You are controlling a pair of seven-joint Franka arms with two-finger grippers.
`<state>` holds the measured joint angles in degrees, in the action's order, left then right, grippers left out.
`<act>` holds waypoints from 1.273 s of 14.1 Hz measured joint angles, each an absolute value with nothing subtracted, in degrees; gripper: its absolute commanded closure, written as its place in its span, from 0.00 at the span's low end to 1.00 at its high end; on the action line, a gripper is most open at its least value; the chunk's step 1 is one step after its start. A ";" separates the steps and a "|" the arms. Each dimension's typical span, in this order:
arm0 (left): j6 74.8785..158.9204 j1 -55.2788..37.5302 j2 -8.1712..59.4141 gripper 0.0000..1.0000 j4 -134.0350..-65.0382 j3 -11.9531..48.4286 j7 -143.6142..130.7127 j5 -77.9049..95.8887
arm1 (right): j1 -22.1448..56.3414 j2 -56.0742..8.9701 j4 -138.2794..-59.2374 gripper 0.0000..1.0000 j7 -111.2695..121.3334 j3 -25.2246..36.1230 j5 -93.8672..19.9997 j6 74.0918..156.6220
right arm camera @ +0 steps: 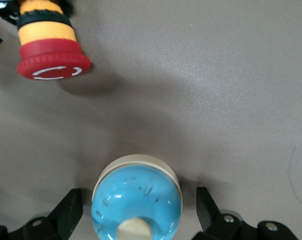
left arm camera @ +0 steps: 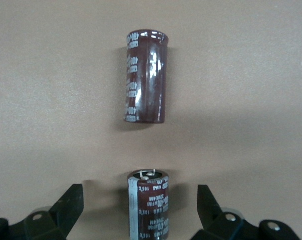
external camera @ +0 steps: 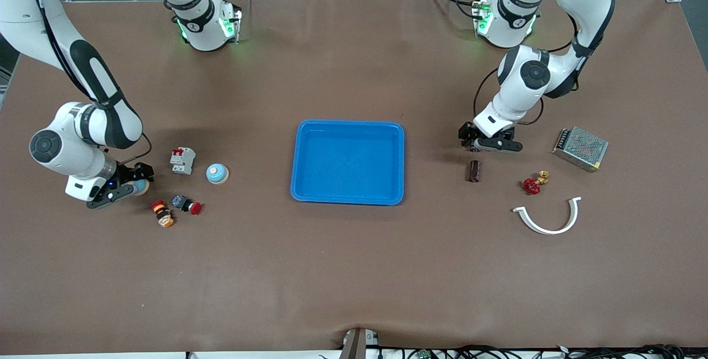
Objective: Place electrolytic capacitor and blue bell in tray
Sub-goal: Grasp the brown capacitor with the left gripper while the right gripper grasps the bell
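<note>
- My right gripper (external camera: 131,183) is low over the table toward the right arm's end from the shallow bright-blue plastic tray (external camera: 347,124). Its fingers are spread wide either side of a glossy blue domed bell (right arm camera: 136,197), not yet squeezing it.
- A second blue bell (external camera: 217,173) sits closer to the tray.
- The tray holds nothing, so both placements are left.
- My left gripper (external camera: 488,143), toward the left arm's end from the tray, is equally wide open around a maroon cylindrical electrolytic capacitor (left arm camera: 148,205), not gripping it. Another capacitor (left arm camera: 145,77) lies beside it.
- The white sleeve print is too small to read.
</note>
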<state>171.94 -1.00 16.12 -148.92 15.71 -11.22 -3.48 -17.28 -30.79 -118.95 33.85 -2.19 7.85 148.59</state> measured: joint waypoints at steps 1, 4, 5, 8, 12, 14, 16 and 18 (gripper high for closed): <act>171.94 -1.13 16.12 0.00 -148.92 15.72 -11.47 -3.48 | -17.28 -30.83 -118.95 0.00 33.85 -2.19 7.85 148.61; 171.94 -1.94 16.12 0.20 -148.92 15.76 -12.69 -3.48 | -17.28 -30.84 -118.94 0.00 33.85 -2.19 7.85 148.89; 171.94 -2.08 16.12 0.54 -148.92 15.76 -12.83 -3.48 | -17.28 -30.85 -118.94 0.00 33.85 -2.19 7.85 148.92; 171.94 -2.10 16.12 1.00 -148.92 15.76 -12.95 -3.48 | -17.28 -30.92 -118.94 0.21 33.86 -2.19 7.85 148.96; 171.94 -2.06 15.82 1.00 -148.90 15.66 -13.55 -3.48 | -17.29 -30.82 -118.35 0.50 33.90 -2.28 7.85 148.79; 171.85 -2.07 15.82 1.00 -148.86 15.66 -17.23 -3.48 | -17.28 -30.82 -118.35 0.50 33.91 -2.28 7.85 148.79; 171.24 -2.17 15.75 1.00 -148.67 15.73 -23.84 -3.58 | -17.29 -30.82 -118.34 0.50 33.91 -2.28 7.85 148.79; 168.82 -2.71 15.10 1.00 -148.20 15.87 -31.32 -3.73 | -17.29 -30.83 -118.32 0.50 33.92 -2.30 7.85 148.74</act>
